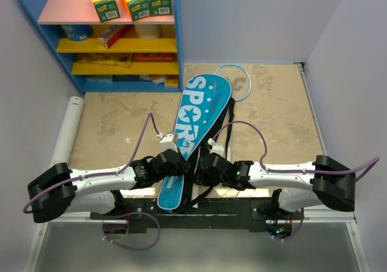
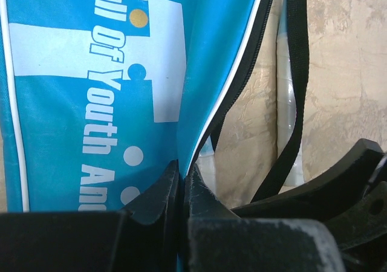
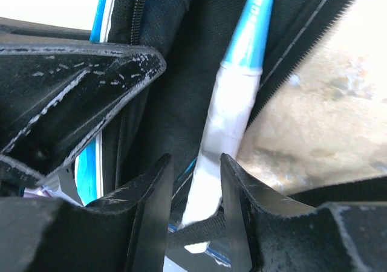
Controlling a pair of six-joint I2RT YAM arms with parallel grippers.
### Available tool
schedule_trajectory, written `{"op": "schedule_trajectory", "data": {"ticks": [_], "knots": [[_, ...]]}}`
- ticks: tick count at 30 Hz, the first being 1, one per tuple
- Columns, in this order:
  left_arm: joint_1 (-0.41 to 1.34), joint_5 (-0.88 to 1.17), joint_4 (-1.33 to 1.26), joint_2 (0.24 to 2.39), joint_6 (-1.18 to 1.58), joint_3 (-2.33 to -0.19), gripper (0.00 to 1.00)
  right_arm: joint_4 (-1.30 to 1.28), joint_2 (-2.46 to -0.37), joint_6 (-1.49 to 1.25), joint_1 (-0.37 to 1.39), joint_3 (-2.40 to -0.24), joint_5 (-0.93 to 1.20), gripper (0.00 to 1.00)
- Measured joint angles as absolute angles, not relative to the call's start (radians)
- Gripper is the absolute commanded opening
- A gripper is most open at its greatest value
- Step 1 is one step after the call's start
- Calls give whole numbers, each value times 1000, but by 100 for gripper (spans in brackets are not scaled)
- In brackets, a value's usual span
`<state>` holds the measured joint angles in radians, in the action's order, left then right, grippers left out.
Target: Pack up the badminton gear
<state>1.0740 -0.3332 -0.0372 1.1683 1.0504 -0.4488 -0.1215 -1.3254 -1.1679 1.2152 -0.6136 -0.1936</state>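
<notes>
The long blue "SPORT" bag lies diagonally on the table, its narrow end between my arms. My left gripper is shut on the bag's piped edge by the open zipper, jaws pressed together. One light-blue racket's head sticks out past the bag's top right. Its silver-white handle lies on the table, right of the bag. My right gripper straddles the second racket's handle, with a small gap on the left side. The shuttlecocks are out of view.
The bag's black strap loops over the table beside the opening. A blue shelf with orange-green boxes stands at the back left. A white tube lies along the left edge. Walls close in on both sides.
</notes>
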Motion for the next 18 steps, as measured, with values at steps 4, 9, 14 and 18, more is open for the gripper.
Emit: {"op": "schedule_trajectory", "data": {"ticks": [4,9,14,18], "knots": [[1074,-328,-43,1171,1050,-449,0,-165,-1281,-1180,1217,-613,-217,41],[1074,-325,-44,1176,1050,-449,0,-164,-1289,-1194,1222,-611,-218,41],[1074,-325,-45,1179,1050,-449,0,-155,-1343,-1206,1233,-604,-218,42],[1074,-324,-45,1179,1050,-449,0,-136,-1358,-1219,1237,-581,-218,42]]}}
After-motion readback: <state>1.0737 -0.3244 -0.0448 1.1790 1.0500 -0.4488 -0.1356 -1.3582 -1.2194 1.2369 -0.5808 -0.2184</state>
